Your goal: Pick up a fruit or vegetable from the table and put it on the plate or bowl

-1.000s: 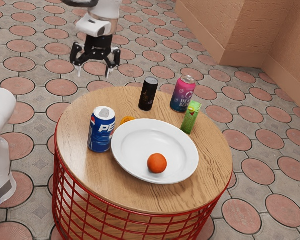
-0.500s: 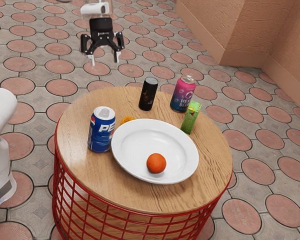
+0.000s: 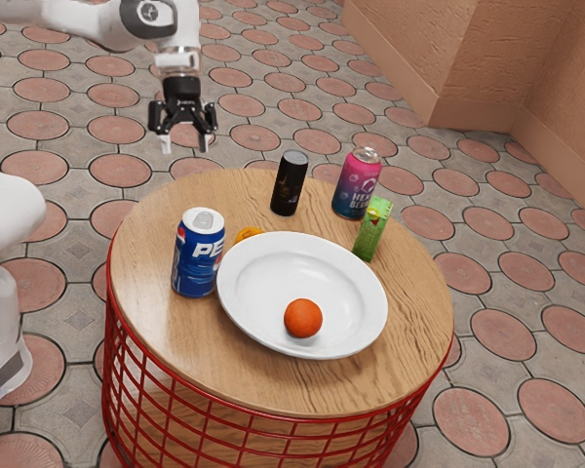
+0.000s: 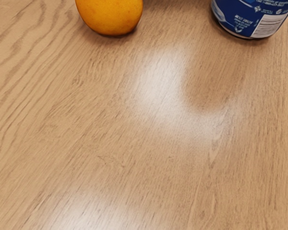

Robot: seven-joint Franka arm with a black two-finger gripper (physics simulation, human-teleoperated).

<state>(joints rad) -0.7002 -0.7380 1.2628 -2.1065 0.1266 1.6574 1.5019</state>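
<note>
An orange [image 3: 303, 318] lies on the white plate [image 3: 263, 265] near its front. A second yellow-orange fruit [image 3: 247, 234] sits on the round wooden table [image 3: 190, 336], tucked between the plate's back rim and the Pepsi can [image 3: 197, 252]. My gripper [image 3: 183, 144] hangs open and empty above the table's far side, toward the exterior view's left, well above the wood. The wrist view looks down on bare wood with that yellow-orange fruit [image 4: 110, 14] and the blue can [image 4: 249, 18] ahead of my hand.
A black can [image 3: 290, 182], a pink can [image 3: 357, 182] and a green carton [image 3: 371, 228] stand at the table's back, toward the exterior view's right. The table has a red wire base, with tiled floor all around.
My hand rose and shifted toward the exterior view's right, then came back left and lower. The orange on the plate has rolled slightly left.
</note>
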